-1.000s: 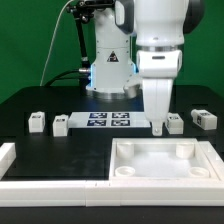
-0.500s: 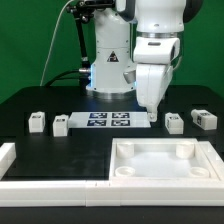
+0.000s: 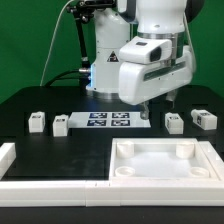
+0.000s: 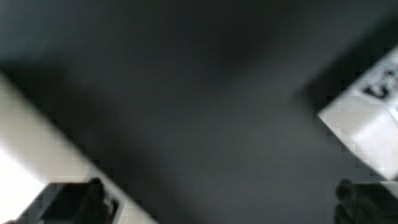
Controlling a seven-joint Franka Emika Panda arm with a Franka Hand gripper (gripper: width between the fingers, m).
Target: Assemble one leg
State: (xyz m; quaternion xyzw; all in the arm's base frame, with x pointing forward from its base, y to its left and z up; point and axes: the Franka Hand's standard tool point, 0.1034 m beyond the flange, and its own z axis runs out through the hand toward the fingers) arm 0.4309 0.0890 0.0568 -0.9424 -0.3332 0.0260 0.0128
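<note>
Four small white legs lie on the black table in the exterior view: two at its left (image 3: 37, 122) (image 3: 61, 125) and two at its right (image 3: 174, 121) (image 3: 204, 118). My gripper (image 3: 160, 105) hangs pointing down above the table, just left of the nearer right-hand leg and above it, touching nothing. In the wrist view the gripper (image 4: 217, 205) is open, its two dark fingers (image 4: 71, 203) wide apart with only blurred dark table between them. A blurred white piece with black marks (image 4: 365, 100) shows at the picture's edge.
The marker board (image 3: 110, 121) lies between the leg pairs. The large white tray-like piece with corner sockets (image 3: 165, 160) sits in front. A white rim (image 3: 10, 160) runs along the exterior view's left front. The robot base (image 3: 108, 60) stands behind.
The gripper has lifted off the table beside the right-hand legs and turned about its upright axis. All four legs stay where they were.
</note>
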